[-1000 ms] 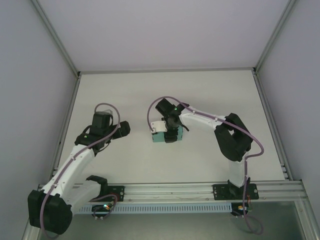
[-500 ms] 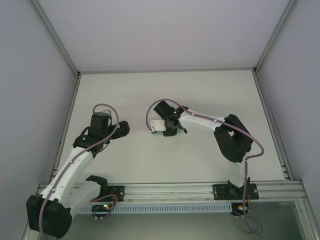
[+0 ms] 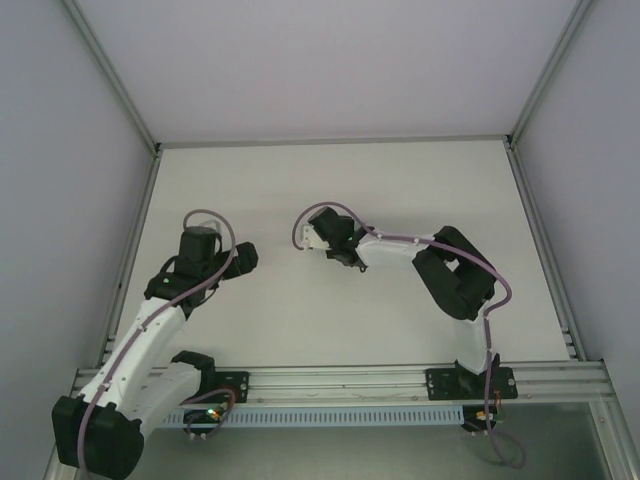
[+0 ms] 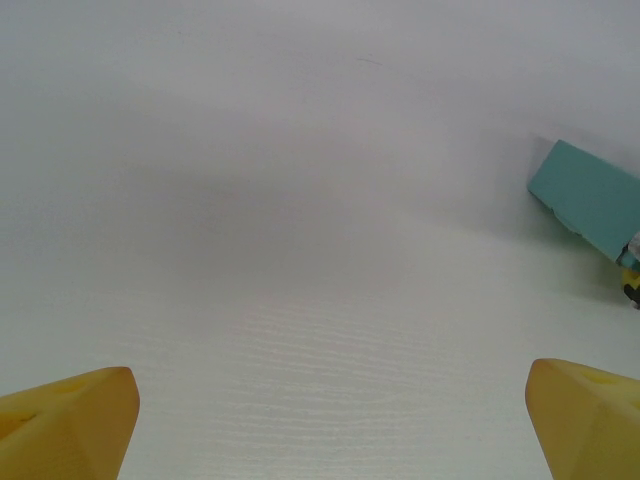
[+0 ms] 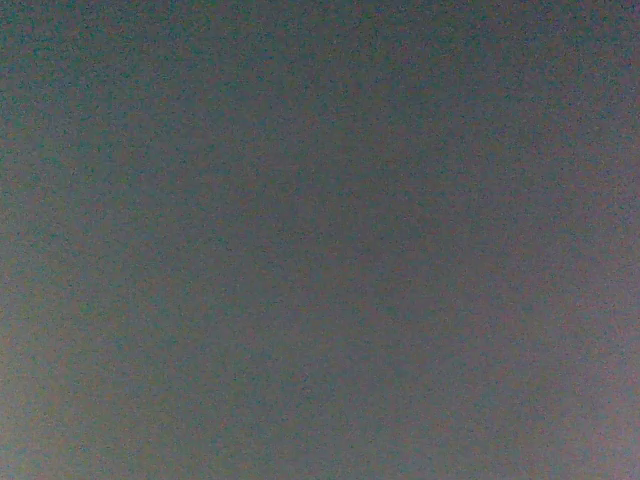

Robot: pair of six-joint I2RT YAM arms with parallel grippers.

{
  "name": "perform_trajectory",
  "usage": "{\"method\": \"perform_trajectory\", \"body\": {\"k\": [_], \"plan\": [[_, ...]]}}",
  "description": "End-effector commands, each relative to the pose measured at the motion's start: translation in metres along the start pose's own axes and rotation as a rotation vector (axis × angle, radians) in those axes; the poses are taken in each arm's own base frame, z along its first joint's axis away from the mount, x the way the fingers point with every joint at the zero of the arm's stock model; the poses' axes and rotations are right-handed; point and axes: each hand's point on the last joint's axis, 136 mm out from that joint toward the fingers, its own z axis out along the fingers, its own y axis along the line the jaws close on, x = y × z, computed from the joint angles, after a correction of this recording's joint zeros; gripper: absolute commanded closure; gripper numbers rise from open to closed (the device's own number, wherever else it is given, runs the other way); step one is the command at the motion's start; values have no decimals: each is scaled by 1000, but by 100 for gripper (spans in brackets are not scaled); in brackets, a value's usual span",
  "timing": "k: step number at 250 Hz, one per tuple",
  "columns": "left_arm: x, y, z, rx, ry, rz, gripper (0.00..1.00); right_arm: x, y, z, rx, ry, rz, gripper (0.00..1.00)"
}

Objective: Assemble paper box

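Your two arms match: the left arm [image 3: 150, 325] and the right arm [image 3: 445, 275] each pair smooth white link shells with chunky black joint housings, rounded at the corners. You'll see a thin mauve cable [image 3: 207, 214] running along the outside of the left arm in loose loops, and a second mauve cable [image 3: 503, 290] doing the same on the right. Each arm ends below in a black base plate [image 3: 228, 384] on the aluminium rail [image 3: 340, 378], with small green and orange lights [image 3: 207, 411] beside it. From the left wrist, your left gripper [image 4: 330, 385] shows fingers [image 4: 70, 420] in plain matte yellow, wedge-shaped with blunt tips.
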Motion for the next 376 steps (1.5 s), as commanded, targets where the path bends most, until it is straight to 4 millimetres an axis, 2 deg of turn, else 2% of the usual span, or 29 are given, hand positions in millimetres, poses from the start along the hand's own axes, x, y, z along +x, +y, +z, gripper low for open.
{"method": "perform_trajectory", "body": {"k": [1, 22, 71, 98, 127, 152, 180, 201, 213, 226, 241, 259, 274, 304, 334, 357, 376], "plan": [[3, 6, -1, -18, 1, -16, 0, 10, 4, 5, 35, 43, 0, 42], [3, 6, -1, -16, -2, -17, 0, 14, 15, 0, -9, 43, -6, 32], [3, 1, 4, 13, -4, -34, 0, 12, 46, -25, -181, 27, -7, 0], [3, -2, 6, 22, 5, -29, 0, 11, 57, -41, -272, 5, 4, 0], [2, 0, 6, 6, 7, -22, 0, 6, 54, -60, -327, -26, 55, 0], [-4, 2, 6, -15, -8, -11, 0, -4, 29, -81, -287, -96, 199, 0], [-15, 7, 6, -55, -44, 3, 0, 2, -20, -115, -169, -205, 456, 0], [-24, 13, 11, -74, -64, -10, 0, 25, -58, -143, -106, -299, 712, 0], [-30, 21, 15, -102, -77, -20, 0, 47, -76, -158, -75, -357, 854, 0], [-40, 35, 18, -152, -113, -20, 0, 74, -88, -164, -39, -402, 994, 0], [-52, 57, 19, -238, -173, -38, 0, 118, -101, -159, 51, -420, 1170, 0], [-69, 75, 20, -275, -268, -20, 0, 169, -104, -146, 173, -410, 1359, 0], [-81, 96, 18, -353, -386, -11, 0, 194, -97, -136, 238, -421, 1410, 0], [-89, 118, 14, -404, -549, 18, 0, 209, -79, -116, 264, -377, 1384, 0], [-83, 117, 19, -360, -568, 68, 0, 222, -63, -87, 282, -290, 1370, 0], [-75, 123, 25, -360, -628, 86, 0, 233, -60, -74, 362, -274, 1350, 0], [-73, 127, 33, -370, -651, 110, 0, 245, -66, -73, 447, -253, 1354, 0]]}}
